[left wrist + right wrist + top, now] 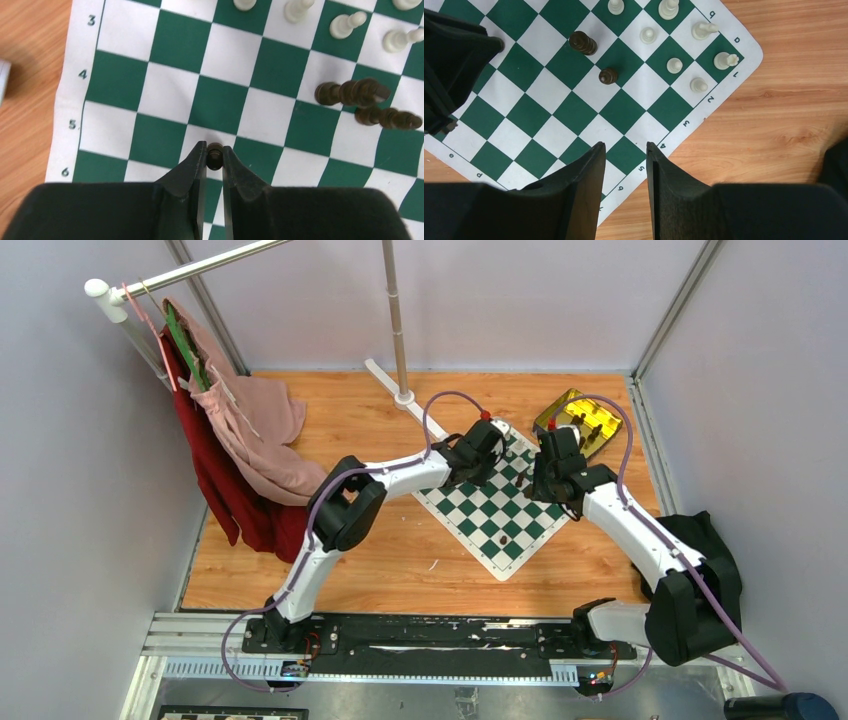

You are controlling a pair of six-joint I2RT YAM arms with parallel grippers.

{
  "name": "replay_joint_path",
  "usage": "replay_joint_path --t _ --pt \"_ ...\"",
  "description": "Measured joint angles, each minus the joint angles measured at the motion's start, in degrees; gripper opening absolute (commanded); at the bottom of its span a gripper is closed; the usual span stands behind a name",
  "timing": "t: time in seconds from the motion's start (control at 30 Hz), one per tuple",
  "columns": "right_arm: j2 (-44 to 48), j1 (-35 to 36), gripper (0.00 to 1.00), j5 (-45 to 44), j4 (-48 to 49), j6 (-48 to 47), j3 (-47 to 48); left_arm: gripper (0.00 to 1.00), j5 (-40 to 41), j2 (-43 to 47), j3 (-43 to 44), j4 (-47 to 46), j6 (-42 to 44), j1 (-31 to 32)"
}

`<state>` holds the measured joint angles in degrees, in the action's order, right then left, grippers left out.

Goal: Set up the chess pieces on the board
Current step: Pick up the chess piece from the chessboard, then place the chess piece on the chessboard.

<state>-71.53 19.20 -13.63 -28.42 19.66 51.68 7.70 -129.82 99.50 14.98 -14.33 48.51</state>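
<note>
- Top view: the board (495,515) lies askew on the table (380,570). The left arm (400,475) and right arm (620,520) both reach over its far end, wrists near each other. If either swings across, they could clash.
- Left wrist: the left gripper (214,150) is nearly closed, its tips pinching the head of a dark piece (215,159) over a white square in row 5. I cannot tell whether the piece stands on the board or hangs. Held only at the head, it could pivot, slip, or topple on release. The dark pair (352,92) and white pieces (345,25) stand well apart from it.
- Right wrist: the right gripper (626,150) is partly open and holds nothing, over the board's edge by rows 4 and 5. A low sweep here could snag the mat and shift every standing piece.
</note>
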Motion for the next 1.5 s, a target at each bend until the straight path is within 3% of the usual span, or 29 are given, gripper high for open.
replay_joint_path --t 0.7,1.5 --pt "3.58 -0.02 0.4 0.55 -0.28 0.07 -1.9 0.07 2.95 13.66 -20.06 -4.22 -3.08 0.02" --pt "4.15 -0.02 0.4 0.87 -0.31 0.04 -2.8 0.08 4.7 13.86 -21.62 -5.05 -4.81 0.55"
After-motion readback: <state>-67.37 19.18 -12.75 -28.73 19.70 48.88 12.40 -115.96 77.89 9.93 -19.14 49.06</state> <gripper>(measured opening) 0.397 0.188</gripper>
